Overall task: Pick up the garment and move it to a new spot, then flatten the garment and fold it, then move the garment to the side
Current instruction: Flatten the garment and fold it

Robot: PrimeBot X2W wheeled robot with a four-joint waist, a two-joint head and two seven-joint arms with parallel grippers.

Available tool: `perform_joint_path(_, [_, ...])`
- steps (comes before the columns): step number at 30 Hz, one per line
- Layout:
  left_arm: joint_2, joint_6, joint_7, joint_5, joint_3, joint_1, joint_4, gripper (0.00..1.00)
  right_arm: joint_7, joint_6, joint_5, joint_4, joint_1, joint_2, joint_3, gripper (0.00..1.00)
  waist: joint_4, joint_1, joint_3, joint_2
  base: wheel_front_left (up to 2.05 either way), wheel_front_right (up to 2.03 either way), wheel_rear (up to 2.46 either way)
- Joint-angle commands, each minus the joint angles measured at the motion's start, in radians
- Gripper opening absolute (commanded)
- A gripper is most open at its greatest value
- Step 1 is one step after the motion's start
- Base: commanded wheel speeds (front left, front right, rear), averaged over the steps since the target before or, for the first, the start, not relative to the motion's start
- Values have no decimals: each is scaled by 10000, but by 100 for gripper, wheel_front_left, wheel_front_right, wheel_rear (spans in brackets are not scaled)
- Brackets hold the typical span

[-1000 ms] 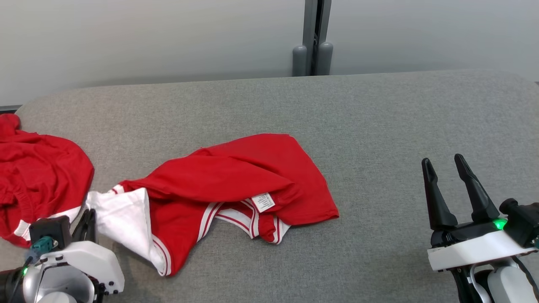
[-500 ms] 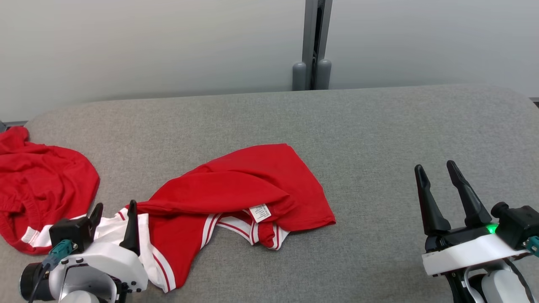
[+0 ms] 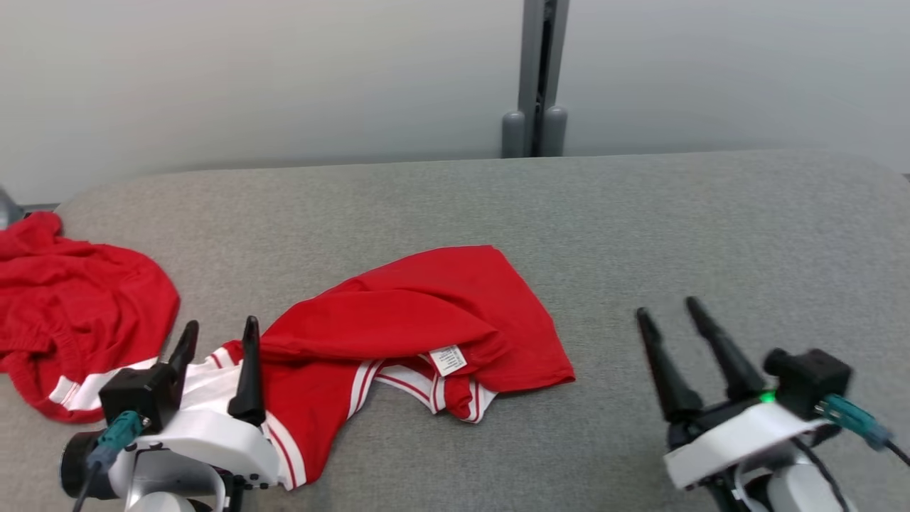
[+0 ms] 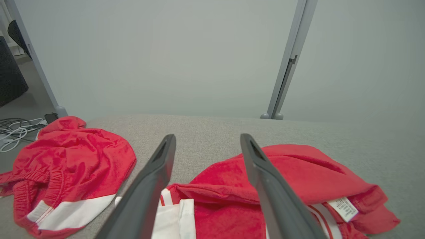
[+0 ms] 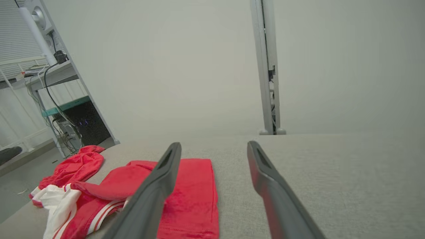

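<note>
The garment is a red shirt with white striped trim and a white label, lying crumpled on the grey padded table. It also appears in the left wrist view and the right wrist view. My left gripper stands open over the garment's white sleeve end at its left edge, with nothing pinched between the fingers. My right gripper is open over bare table to the right of the garment, and its fingers hold nothing.
A second red garment with a white band lies bunched at the table's left end. A grey post stands behind the table's far edge against the pale wall. Cables and a shelf stand off to the left.
My left gripper has gone from shut on the white sleeve to open, letting the cloth go. My right gripper has come left toward the garment. The head camera has shifted.
</note>
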Motion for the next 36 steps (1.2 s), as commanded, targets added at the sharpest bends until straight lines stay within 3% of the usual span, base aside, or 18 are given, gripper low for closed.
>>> perform_joint_path(1, [-82, -25, -18, 70, -95, -78, -34, 100, 523, 12, 357, 282, -236, -55, 413, 100, 308, 0, 95, 0, 0, 0, 0])
perform_joint_path(7, [-314, -160, 9, 55, -405, -239, 114, 100, 2521, 9, 1606, 1421, -888, -112, 1678, 100, 1316, 0, 176, 0, 0, 0, 0])
perform_joint_path(10, [-335, -184, 0, 36, -442, -252, 196, 100, 2924, 7, 2029, 1723, -1061, -68, 1865, 100, 1600, 0, 204, 0, 0, 0, 0])
perform_joint_path(17, [-456, -274, -43, -23, -601, -344, 369, 100, 3049, 7, 2878, 2912, -1589, 425, 1463, 100, 2308, 0, 364, 0, 0, 0, 0])
perform_joint_path(26, [-607, -354, -135, -101, -683, -548, 659, 100, 3123, 7, 3882, 3697, -2156, 552, 1604, 100, 2763, 0, 747, 0, 0, 0, 0])
perform_joint_path(27, [-616, -350, -142, -104, -691, -568, 681, 100, 3020, 7, 3935, 3696, -2197, 512, 1625, 48, 2780, 0, 760, 0, 0, 0, 0])
perform_joint_path(28, [-629, -351, -153, -111, -700, -585, 705, 100, 2938, 7, 3983, 3704, -2218, 467, 1658, 17, 2790, 0, 765, 0, 0, 0, 0])
perform_joint_path(29, [-631, -351, -168, -123, -701, -590, 724, 100, 2874, 7, 4055, 3706, -2215, 443, 1712, 0, 2789, 0, 765, 0, 0, 0, 0])
perform_joint_path(36, [-586, -350, -173, -209, -667, -555, 853, 100, 2434, 7, 4565, 3327, -2115, 84, 1926, 0, 2425, 0, 590, 0, 0, 0, 0])
